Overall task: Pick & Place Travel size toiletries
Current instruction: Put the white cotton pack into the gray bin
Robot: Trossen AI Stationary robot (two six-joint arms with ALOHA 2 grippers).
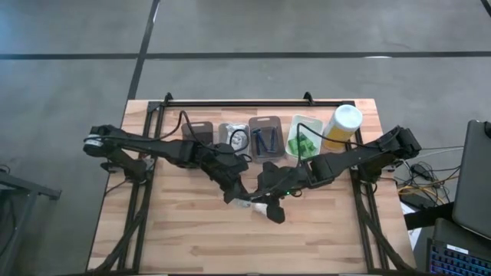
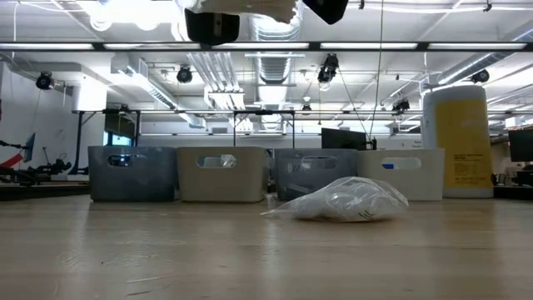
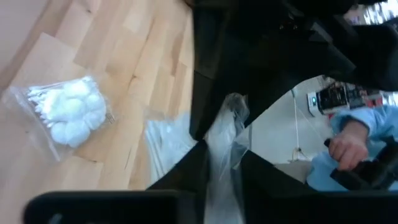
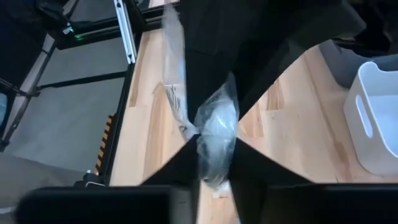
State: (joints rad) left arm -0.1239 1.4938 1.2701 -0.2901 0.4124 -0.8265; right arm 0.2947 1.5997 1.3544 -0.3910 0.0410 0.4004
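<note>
Both arms are reaching in toward the middle of the worktop (image 1: pixel 192 238), and their claws are meeting over a clear plastic sachet (image 1: pixel 257 204). The left claw (image 3: pixel 224 158) is pinching a crinkled fold of that plastic between its two dark fingers, jaws clamped on it. The right claw (image 4: pixel 214 152) is likewise closing on a bunched, see-through piece of sachet, its fingers squeezing together around it.

A second sachet (image 2: pixel 341 201), clear and stuffed with white cotton pieces, is lying flat on the wood near the middle of the worktop, apart from both claws; from the left wrist it is showing as a bag of cotton balls and swabs (image 3: pixel 65 112).

Along the far edge four bins are standing in a row: a dark one (image 1: pixel 198 132), a light one (image 1: pixel 235 132), another dark one holding blue razors (image 1: pixel 265 141), and a white one with green bottles (image 1: pixel 305 144). The tall yellow bottle (image 1: pixel 341 126) is standing just beside the white bin, toward the far right corner.

A person's hand (image 3: pixel 348 146) in a blue sleeve is showing beyond the worktop.
</note>
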